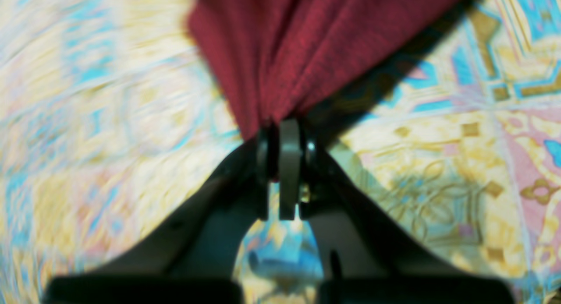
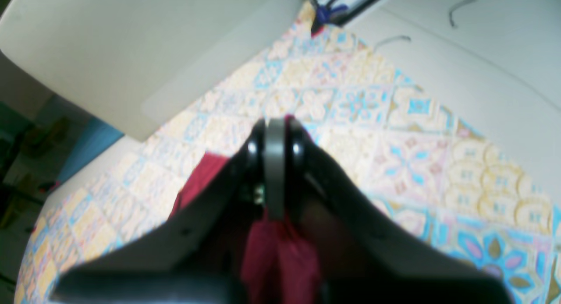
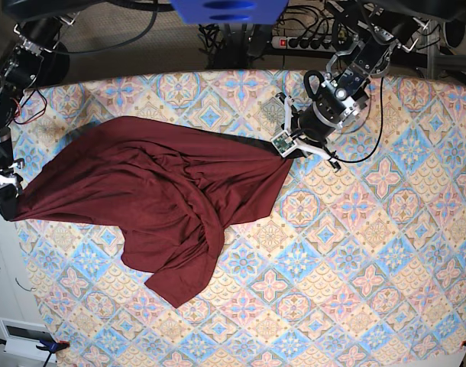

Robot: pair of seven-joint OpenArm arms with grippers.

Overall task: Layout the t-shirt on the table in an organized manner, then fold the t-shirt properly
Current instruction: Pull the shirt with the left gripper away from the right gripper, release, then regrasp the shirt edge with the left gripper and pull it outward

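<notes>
Both grippers' fingers (image 1: 289, 164) are clamped on the t-shirt (image 3: 164, 191), at its three and nine o'clock edges. Being thin, limp jersey, it likely sags between them; corner grips suit spreading it over the table (image 3: 370, 252).

A table (image 3: 386, 252) covered in a cloth of pastel blue, pink and cream diamond tiles with floral medallions fills the base view. A dark maroon t-shirt (image 3: 156, 206) lies on its left half, rumpled and creased, stretched from the left edge toward the upper middle, one loose fold trailing down toward the near side.
</notes>
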